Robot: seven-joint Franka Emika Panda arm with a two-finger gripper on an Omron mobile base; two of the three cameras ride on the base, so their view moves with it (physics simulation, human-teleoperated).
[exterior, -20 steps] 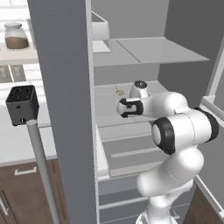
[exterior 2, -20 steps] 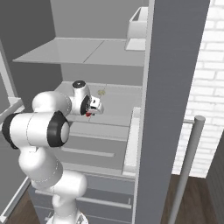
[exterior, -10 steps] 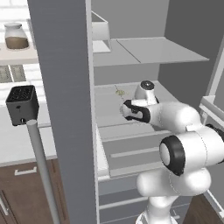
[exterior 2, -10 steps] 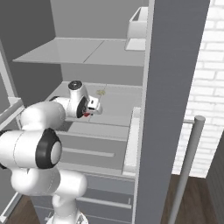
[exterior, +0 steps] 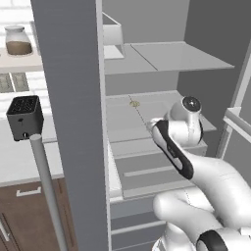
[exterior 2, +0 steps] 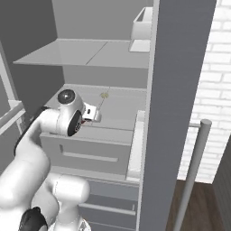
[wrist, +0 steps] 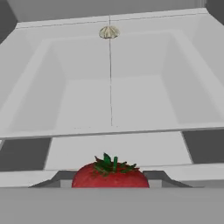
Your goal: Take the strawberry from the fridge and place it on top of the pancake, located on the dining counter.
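The fridge is seen standing open, its grey door edge running down the left of the left base view and its shelves and drawers laid bare across the middle. The white arm is shown reaching in from the lower right of that view, with the hand lying over the drawer fronts near the frame's centre. In the right base view the gripper is found left of centre, just in front of the middle shelf.

In the hand view the strawberry sits at the bottom centre, its green cap upward, right where the finger tips would rise. The tips themselves are hidden behind the fruit and the lower edge, so it cannot be told for certain how wide the jaws stand; the fruit appears to be held between them, lifted clear of the shelf and drawer rims beyond. A pale speck is left on the shelf at the top centre of the hand view.

The step in hand is judged to be the fetching: the fruit taken, the withdrawal from the fridge not yet finished. Next, the hand should be drawn straight out past the door edge without brushing it, after which the base must be driven to the dining counter and the fruit set on the pancake.
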